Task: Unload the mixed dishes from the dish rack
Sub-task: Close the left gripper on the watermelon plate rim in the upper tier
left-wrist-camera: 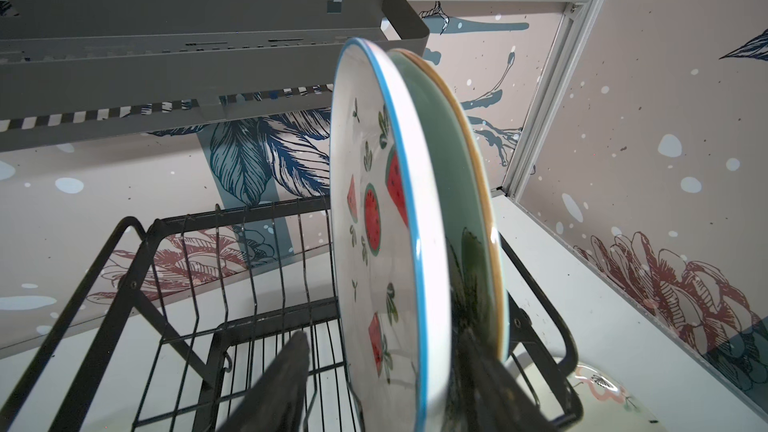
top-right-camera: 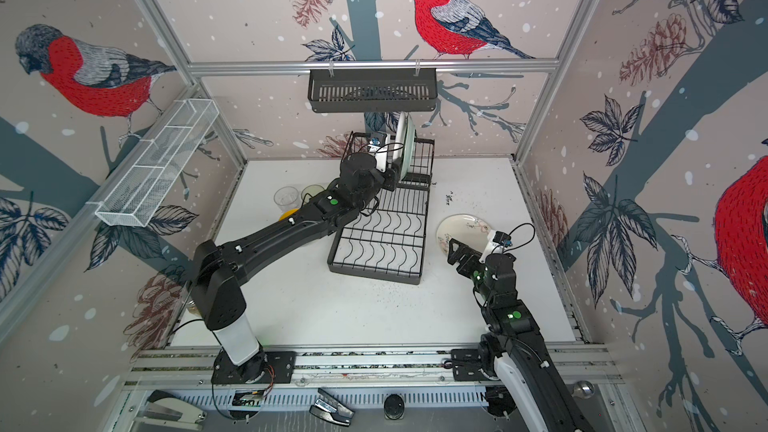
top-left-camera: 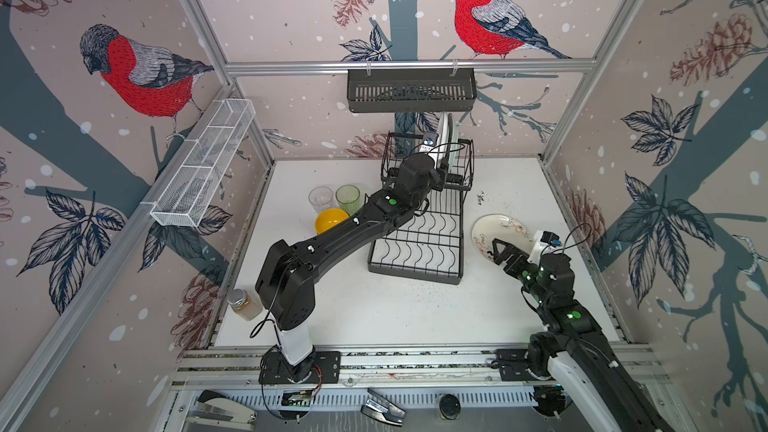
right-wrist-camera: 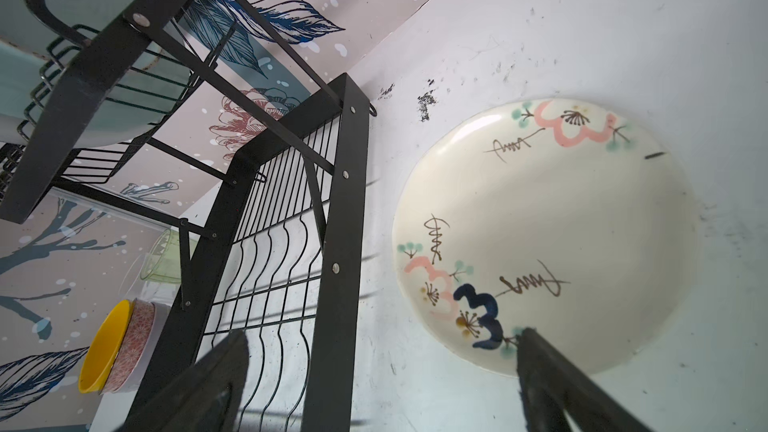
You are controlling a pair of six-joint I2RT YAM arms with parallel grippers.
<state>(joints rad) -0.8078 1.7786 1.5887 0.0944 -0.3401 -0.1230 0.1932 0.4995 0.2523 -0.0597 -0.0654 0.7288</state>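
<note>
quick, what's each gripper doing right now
left gripper: open, fingers either side of the watermelon plate in the dish rack, not clamped yet.
right gripper: open, holding nothing, over the cream plate on the table.

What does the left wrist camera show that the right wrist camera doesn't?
Left wrist only: the white blue-rimmed plate with watermelon slices, standing on edge between the fingers of the open left gripper, and the long dark slotted plastic basket. Right wrist only: the yellow bowl stacked with the pink-patterned bowl, the pale-green glass tumbler, the flat wavy-wire tray and the open right gripper. Both: the black wire dish rack, and the cream flowered plate lying on the table, just an edge of it in the left wrist view.
</note>
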